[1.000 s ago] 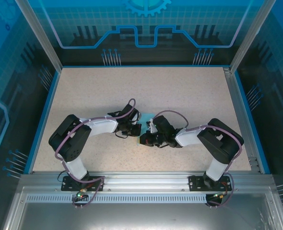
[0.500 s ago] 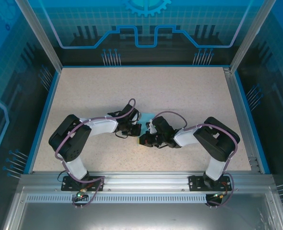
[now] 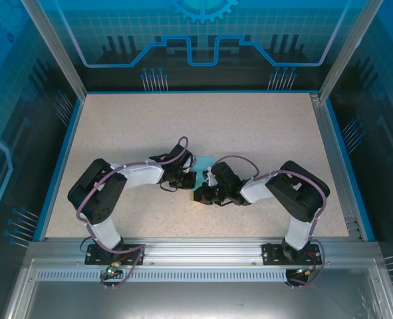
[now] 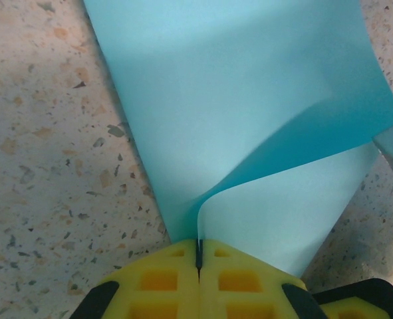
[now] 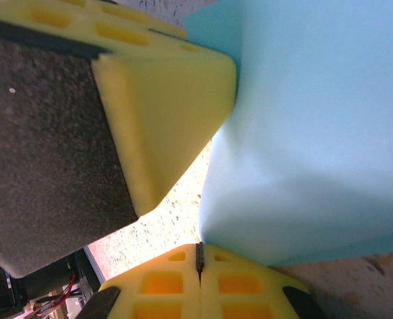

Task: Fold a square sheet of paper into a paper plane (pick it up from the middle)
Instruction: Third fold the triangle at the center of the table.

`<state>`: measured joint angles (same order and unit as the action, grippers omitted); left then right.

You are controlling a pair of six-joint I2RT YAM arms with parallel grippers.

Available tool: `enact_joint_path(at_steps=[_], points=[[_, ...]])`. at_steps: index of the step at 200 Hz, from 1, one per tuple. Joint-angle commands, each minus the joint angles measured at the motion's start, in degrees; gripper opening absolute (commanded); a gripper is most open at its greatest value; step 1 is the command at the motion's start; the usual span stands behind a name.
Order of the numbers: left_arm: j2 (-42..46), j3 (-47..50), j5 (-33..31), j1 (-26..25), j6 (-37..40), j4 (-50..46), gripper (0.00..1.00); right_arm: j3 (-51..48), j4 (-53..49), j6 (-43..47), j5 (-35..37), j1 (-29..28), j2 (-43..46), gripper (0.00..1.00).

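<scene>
Bare speckled table (image 3: 249,126) is seen on every side of the work. The far half is free up to the blue rim (image 3: 196,92), and wide strips are left open toward the left and right edges. Less room is left toward the near edge, where the two arms (image 3: 143,174) are bolted. One sheet of paper (image 3: 201,161), light blue, is found about the middle of the table, between the two grippers, which are set nearly tip to tip there. The left gripper (image 4: 198,251) is closed flat on one edge of the sheet, its yellow fingers (image 4: 163,279) pressed together with the paper in the seam; the sheet is seen curving up from the table into them. In the left wrist view its long axis is run straight away from the fingers, as a broad band cut off by the top of the picture. The right gripper (image 5: 198,256) is likewise closed, with a corner of the sheet pinched in its seam, just beside a finger of the left gripper. Whether a point has been formed cannot be told.
</scene>
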<state>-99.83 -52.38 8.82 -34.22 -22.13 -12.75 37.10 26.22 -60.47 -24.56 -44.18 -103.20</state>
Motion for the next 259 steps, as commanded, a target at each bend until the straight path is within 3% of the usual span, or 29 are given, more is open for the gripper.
enact_joint_path(at_steps=[1,61,259], points=[[-1.9,-0.3,0.5,0.4,1.2,-0.9,0.0,0.2,-2.5,0.3,0.5,-0.1,-0.2,0.0],[-1.9,-0.4,0.5,0.4,1.5,-1.0,0.0,-0.1,-7.4,4.1,2.3,2.7,7.8,0.0],[-2.1,-0.7,0.8,0.3,1.8,-1.2,0.0,1.9,-6.6,6.1,-0.5,6.1,-0.4,0.0]])
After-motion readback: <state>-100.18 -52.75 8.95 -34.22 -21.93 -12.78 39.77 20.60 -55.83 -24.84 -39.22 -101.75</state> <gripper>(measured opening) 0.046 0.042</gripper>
